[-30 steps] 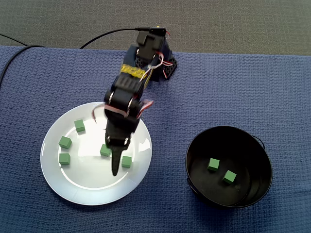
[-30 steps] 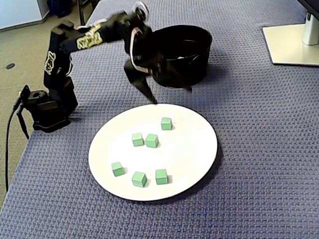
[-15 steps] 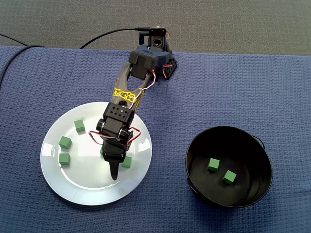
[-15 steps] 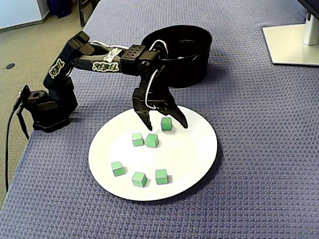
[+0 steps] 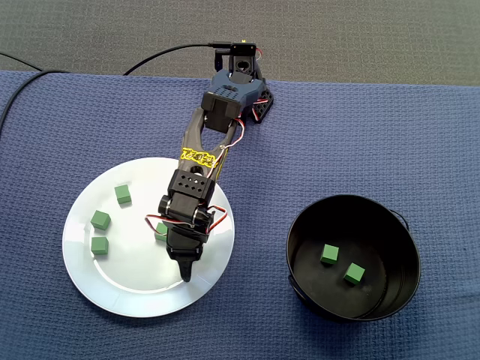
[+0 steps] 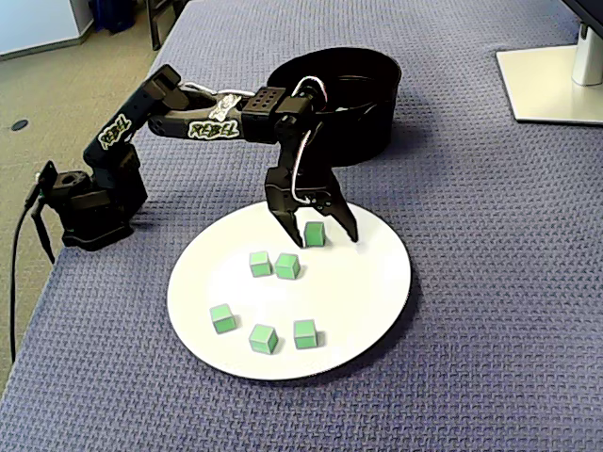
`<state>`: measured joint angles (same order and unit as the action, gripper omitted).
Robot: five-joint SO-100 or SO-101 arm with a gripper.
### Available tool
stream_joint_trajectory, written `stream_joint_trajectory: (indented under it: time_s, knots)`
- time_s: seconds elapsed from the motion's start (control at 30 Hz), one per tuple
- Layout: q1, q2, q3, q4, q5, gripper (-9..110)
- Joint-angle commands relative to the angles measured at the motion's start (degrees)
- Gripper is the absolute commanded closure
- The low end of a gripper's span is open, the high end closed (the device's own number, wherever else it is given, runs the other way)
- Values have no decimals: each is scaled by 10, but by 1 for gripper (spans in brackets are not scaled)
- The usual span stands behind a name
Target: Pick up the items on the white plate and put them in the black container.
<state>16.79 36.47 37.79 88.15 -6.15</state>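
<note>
In a fixed view from above, the arm (image 5: 196,161) stretches from its base at the far edge out over the white plate (image 5: 135,289). The gripper (image 5: 187,264) is low over the plate's right half and covers whatever it's going for, so the jaws can't be read from up here. Three green cubes (image 5: 100,220) wait on the plate's left side, and a fourth cube (image 5: 160,229) peeks out beside the wrist. Off to the right, the black container (image 5: 390,225) holds two cubes (image 5: 328,254) on its floor. In a fixed view from the side it's plain: the gripper (image 6: 322,238) is spread apart, one finger down on each side of the target cube (image 6: 314,234) on the plate's far part, closest to the black container (image 6: 350,132). It's not pinched yet, by the look of it, and that straddle sets up a clean squeeze. Five other cubes (image 6: 263,338) lie nearer, clear of the fingers, so none should get knocked.
</note>
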Motion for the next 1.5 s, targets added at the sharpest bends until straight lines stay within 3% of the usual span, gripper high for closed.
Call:
stream_joint_trajectory:
  time_s: [0.0, 0.27, 0.57, 0.93, 1.07, 1.27, 1.47]
  knots:
    - [-11, 1, -22, -7, 0, 90]
    - [-12, 3, -18, -3, 5, 101]
    - [5, 47, -12, 9, -14, 102]
    - [98, 504, -33, 23, -16, 102]
    - [5, 629, -27, -49, -62, 102]
    - [-269, 700, 34, -99, -178, 102]
    - [-419, 647, 163, -113, -144, 102]
